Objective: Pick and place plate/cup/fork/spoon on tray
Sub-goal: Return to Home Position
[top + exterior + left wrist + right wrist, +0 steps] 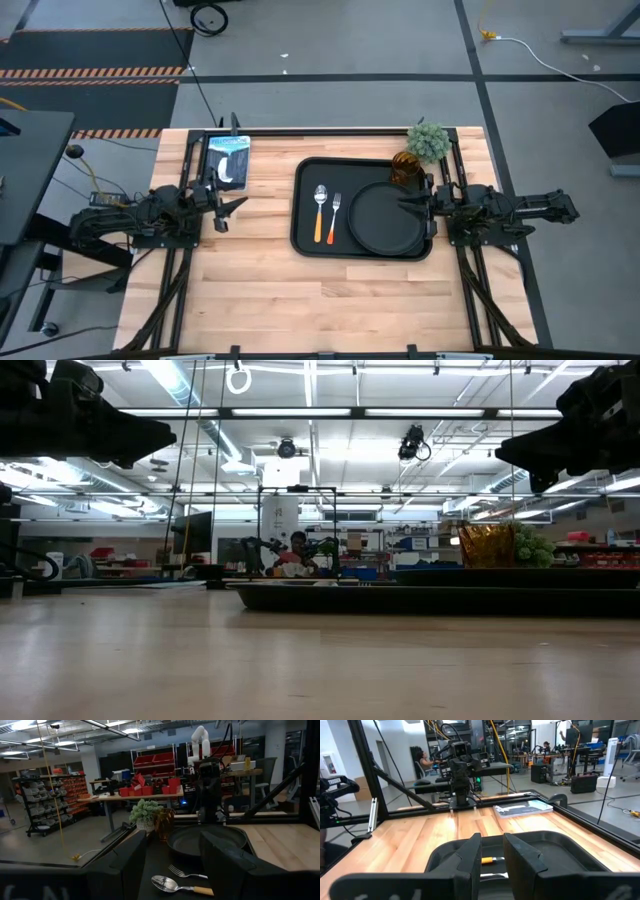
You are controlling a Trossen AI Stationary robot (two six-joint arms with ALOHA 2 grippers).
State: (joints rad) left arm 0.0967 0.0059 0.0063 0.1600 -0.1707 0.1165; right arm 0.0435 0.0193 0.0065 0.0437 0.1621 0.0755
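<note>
Everything I was asked to gather sits on the tray (pixel 303 215), which I take as my landmark. The plate (pixel 385 217) lies flat in the tray's half nearer my right arm. The spoon (pixel 321 212) and the fork (pixel 335 214) lie side by side in the tray's other half, nearer my left arm, orange handles pointing toward the front edge of the table; the spoon is the outer of the two and the fork lies between it and the plate. The cup (pixel 404 167) stands upright in the tray's far corner on my right arm's side, just beyond the plate's rim. A small green plant (pixel 428 141) stands just outside that same corner, close beside the cup.

My right gripper (pixel 413 206) hangs above the tray's right edge, its tips over the plate's rim. Its fingers (pixel 521 854) are parted with a narrow gap between them and grasp nothing; through the gap I see an orange handle on the tray.

My left gripper (pixel 232 207) hovers over the bare wooden table (pixel 250 290), well apart from the tray's left edge and pointing toward it. Its fingers (pixel 220 855) are spread wide and empty, and between them I look across at the spoon, the fork, the plate and the cup. A flat packet (pixel 229 160) lies on the table beyond my left gripper, off the tray's far left corner.
</note>
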